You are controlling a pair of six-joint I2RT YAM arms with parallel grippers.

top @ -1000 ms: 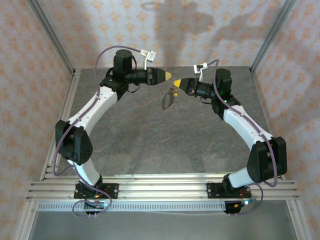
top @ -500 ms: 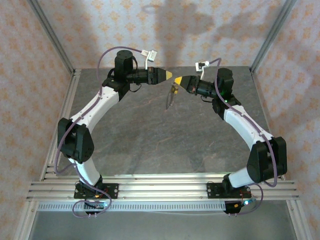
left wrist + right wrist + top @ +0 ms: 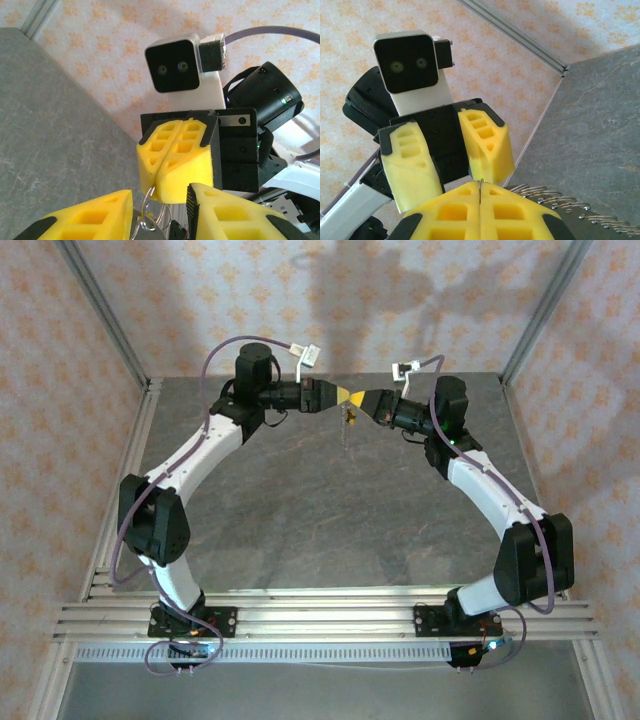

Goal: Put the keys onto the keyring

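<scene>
Grey stone-pattern table (image 3: 330, 510): marbled top; both arms reach to its 12 o'clock side, near the far edge.
Left gripper (image 3: 349, 396): raised above the table, pointing toward 3 o'clock, tip to tip with the right one. Jaws apart; in the left wrist view its yellow fingers (image 3: 117, 202) stand either side of the hanging ring, with no clear contact.
Right gripper (image 3: 367, 400): points toward 9 o'clock and sits at 3 o'clock of the left one. Jaws pressed together, yellow pads (image 3: 465, 194) meeting along one seam, pinching the top of the ring at the very tip.
Keyring (image 3: 152, 207): thin metal loops hang at 6 o'clock from the right fingertips, clear of the table and between the left fingers. Lower part cut off by the frame edge.
Key (image 3: 349, 416): small yellowish-and-dark piece just below the meeting fingertips in the top view; too small to tell how it joins the ring.
Bead-like metal strands (image 3: 560, 200): blurred, at 3 o'clock of the right fingertips in the right wrist view; cannot tell what they belong to.
Wallpaper (image 3: 400, 300): orange pattern on cream, behind the table.
</scene>
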